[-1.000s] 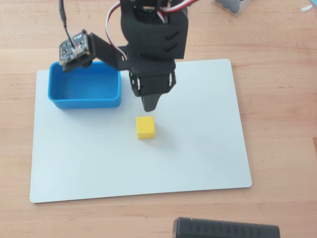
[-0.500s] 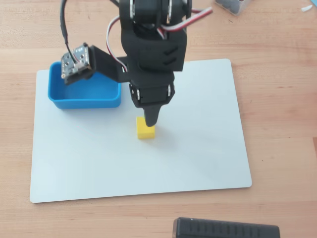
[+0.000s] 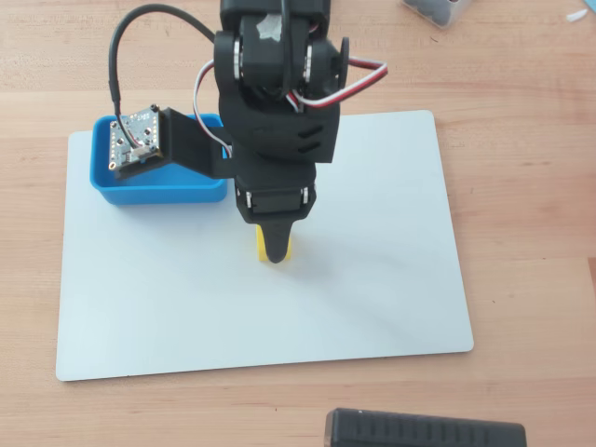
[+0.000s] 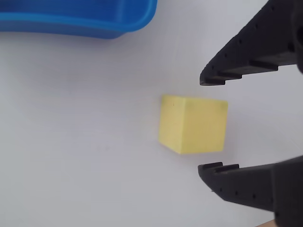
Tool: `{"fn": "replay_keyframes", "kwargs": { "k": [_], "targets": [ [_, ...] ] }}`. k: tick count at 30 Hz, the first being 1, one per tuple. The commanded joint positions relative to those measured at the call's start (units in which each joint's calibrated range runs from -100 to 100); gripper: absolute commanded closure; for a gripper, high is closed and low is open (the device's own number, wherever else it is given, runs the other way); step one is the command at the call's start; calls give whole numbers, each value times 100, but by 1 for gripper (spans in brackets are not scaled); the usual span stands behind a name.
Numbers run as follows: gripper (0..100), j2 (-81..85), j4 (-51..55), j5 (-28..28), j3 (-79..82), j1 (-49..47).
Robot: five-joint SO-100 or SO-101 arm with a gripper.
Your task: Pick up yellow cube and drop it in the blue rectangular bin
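My gripper (image 4: pixel 210 124) part open, one yellow cube (image 4: pixel 193 124) between my jaws untouched, one blue bin (image 4: pixel 80 18) beyond

cube (image 4: pixel 193 125) on the mat (image 4: pixel 85 156), between the two fingers (image 4: pixel 246 56), touching neither | bin (image 4: pixel 80 16) beyond the fingertips, up-left of them in the wrist view, apart from the cube | overhead view: gripper (image 3: pixel 274 244) directly over the cube (image 3: pixel 263 251), bin (image 3: pixel 158 191) to its left on the mat's (image 3: pixel 372 279) corner
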State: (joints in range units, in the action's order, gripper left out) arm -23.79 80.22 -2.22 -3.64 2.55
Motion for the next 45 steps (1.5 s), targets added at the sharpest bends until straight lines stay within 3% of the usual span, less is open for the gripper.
{"fn": "replay_keyframes", "kwargs": {
  "k": [1,11,21,25,34,45],
  "targets": [
    [79,-23,95,68,-927,105],
    [80,-348,-37,107,-927,37],
    [93,-431,-62,103,-1109,-32],
    [93,-338,21,107,-1300,20],
    [94,117,1061,176,-2309,20],
    [94,1473,1705,132,-2100,457]
  ]
}}
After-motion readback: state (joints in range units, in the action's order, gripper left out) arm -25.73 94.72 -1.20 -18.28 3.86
